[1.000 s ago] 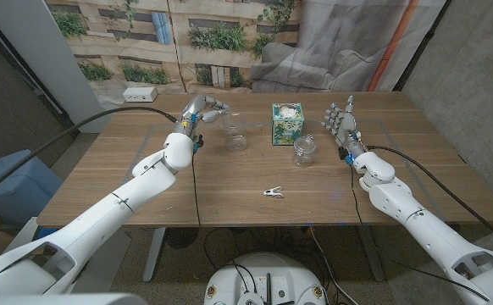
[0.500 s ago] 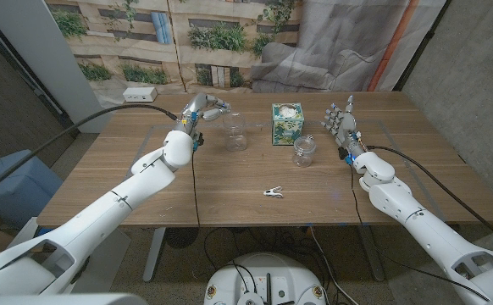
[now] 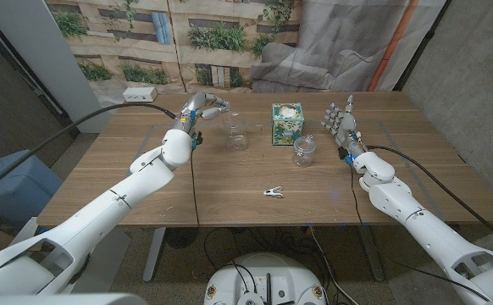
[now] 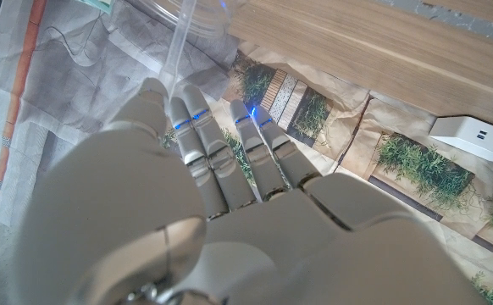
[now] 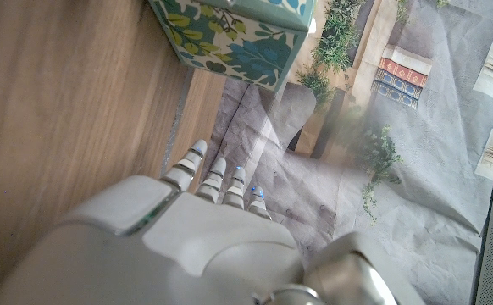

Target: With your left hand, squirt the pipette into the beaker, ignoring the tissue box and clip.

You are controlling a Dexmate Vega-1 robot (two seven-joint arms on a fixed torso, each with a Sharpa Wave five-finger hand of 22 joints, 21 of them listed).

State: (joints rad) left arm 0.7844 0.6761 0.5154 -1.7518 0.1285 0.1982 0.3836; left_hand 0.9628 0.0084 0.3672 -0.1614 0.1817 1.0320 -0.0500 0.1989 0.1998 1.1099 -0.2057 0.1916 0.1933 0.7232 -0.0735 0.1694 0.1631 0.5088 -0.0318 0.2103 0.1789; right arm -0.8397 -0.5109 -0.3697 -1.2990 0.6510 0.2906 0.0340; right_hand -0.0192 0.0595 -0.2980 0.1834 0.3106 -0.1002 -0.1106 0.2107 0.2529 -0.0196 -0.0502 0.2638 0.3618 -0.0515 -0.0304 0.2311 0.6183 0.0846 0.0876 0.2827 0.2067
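Left robot hand [image 3: 205,108] pinches the pipette [image 4: 179,44], tip angled toward the beaker [image 3: 236,130] rim just beside it. Pickup and approach judged done; squirt itself not confirmable. Right robot hand [image 3: 341,123] idle beyond the tissue box [image 3: 286,123], fingers apart, empty.

Your right hand [image 5: 204,229] sits low in right wrist view, palm toward camera, fingers [image 5: 197,161] reaching out side by side, nothing between them. Wooden table [image 5: 60,102] runs alongside hand. Tissue box [image 5: 238,34] stands on table beyond fingertips, apart from them: teal with leaf pattern. Past table edge you get wrinkled grey cloth [image 5: 314,169] and printed backdrop [image 5: 399,76] of plants and building fronts.
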